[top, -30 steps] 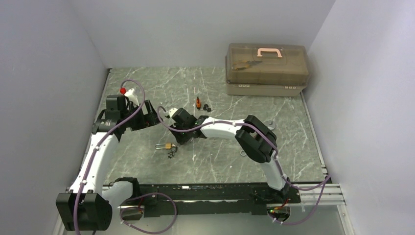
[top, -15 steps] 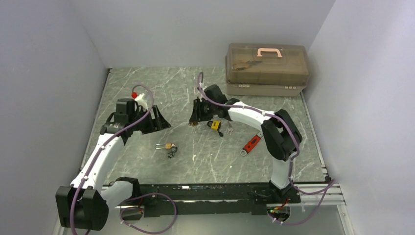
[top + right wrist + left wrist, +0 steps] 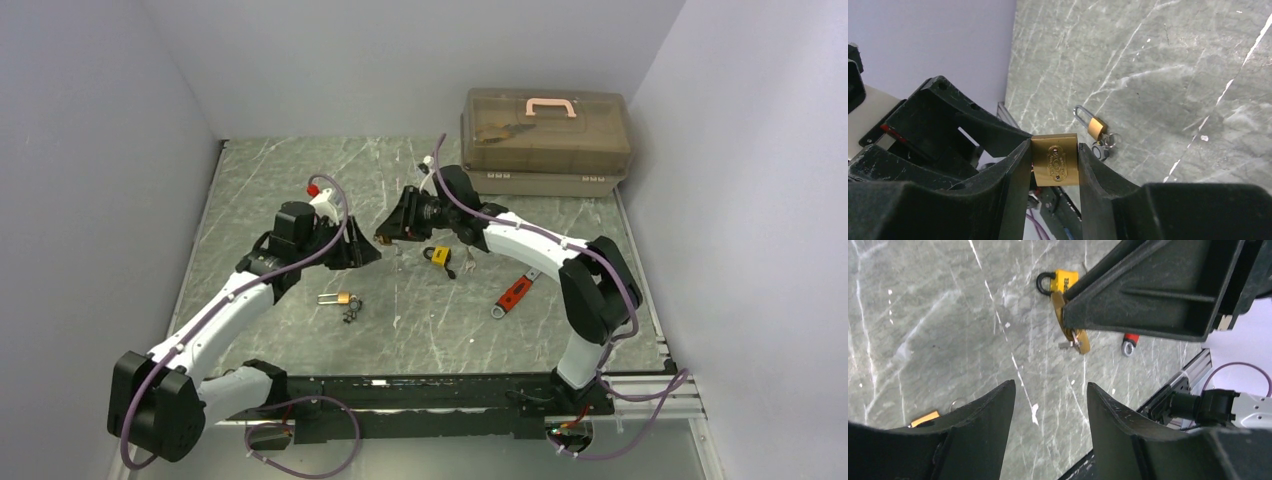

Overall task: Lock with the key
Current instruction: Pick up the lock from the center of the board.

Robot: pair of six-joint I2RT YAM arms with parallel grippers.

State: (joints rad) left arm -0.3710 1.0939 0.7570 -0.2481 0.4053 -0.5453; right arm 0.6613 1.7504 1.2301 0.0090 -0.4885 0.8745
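My right tool (image 3: 1054, 150) clamps a brass padlock (image 3: 1055, 166), its shackle hidden. My left tool (image 3: 1050, 387) gapes beside that padlock, empty.

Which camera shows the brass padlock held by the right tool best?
Right wrist: the brass padlock sits face-on, clamped in the right tool. Left wrist catches it edge-on; top external shows only a speck.

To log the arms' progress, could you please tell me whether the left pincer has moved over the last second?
Yes. The left pincer has shifted right, from left of the small padlock lying on the table to just right of it.
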